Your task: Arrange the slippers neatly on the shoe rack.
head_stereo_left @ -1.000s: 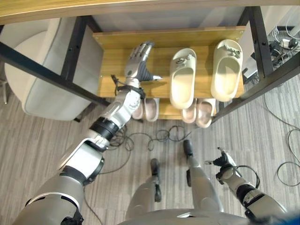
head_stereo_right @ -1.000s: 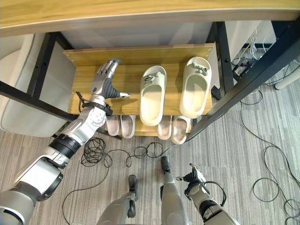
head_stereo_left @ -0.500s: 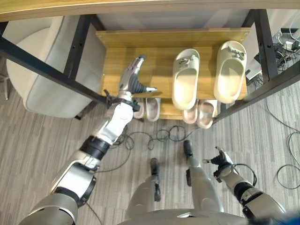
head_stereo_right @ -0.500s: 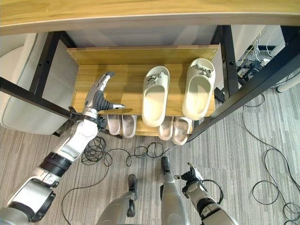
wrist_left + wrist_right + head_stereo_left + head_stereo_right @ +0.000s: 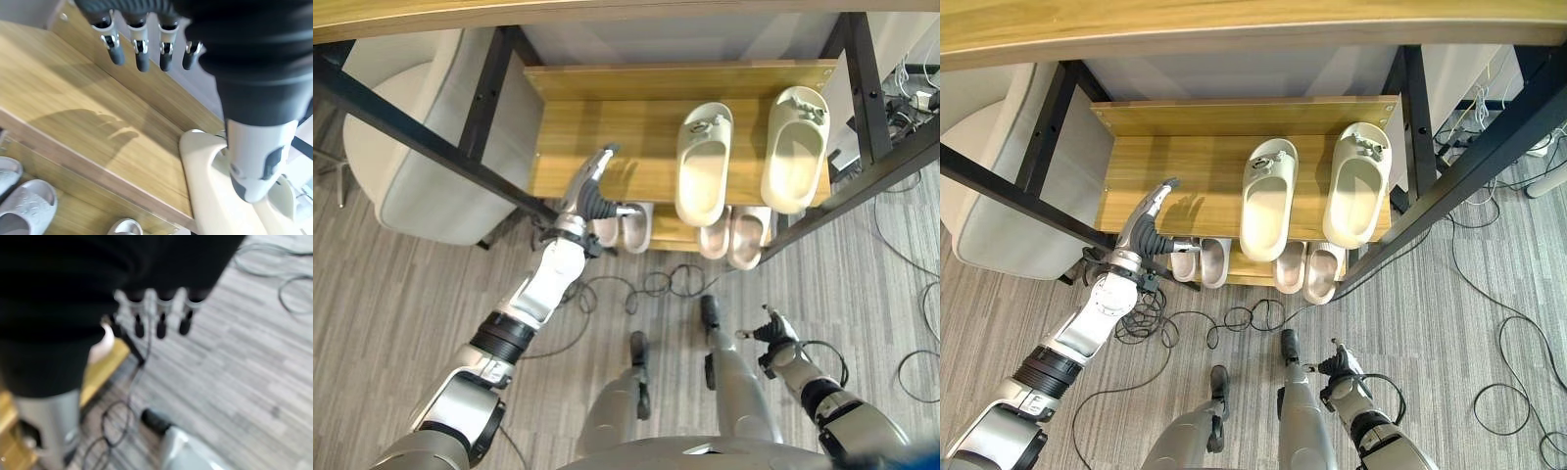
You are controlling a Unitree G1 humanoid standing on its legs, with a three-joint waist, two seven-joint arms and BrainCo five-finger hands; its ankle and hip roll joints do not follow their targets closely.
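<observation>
Cream slippers [image 5: 705, 176] are sitting paired on the wooden shoe rack [image 5: 607, 137]; left hand [image 5: 590, 191] is hovering released, right hand [image 5: 771, 333] relaxed.

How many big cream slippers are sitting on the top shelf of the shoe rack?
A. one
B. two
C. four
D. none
B: two cream slippers lie side by side on the top shelf, toward its right end.

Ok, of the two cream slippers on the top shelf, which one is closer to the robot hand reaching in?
The left cream slipper. It lies nearer the left robot hand, while the right cream slipper sits beyond it, by the shelf's right end.
</observation>
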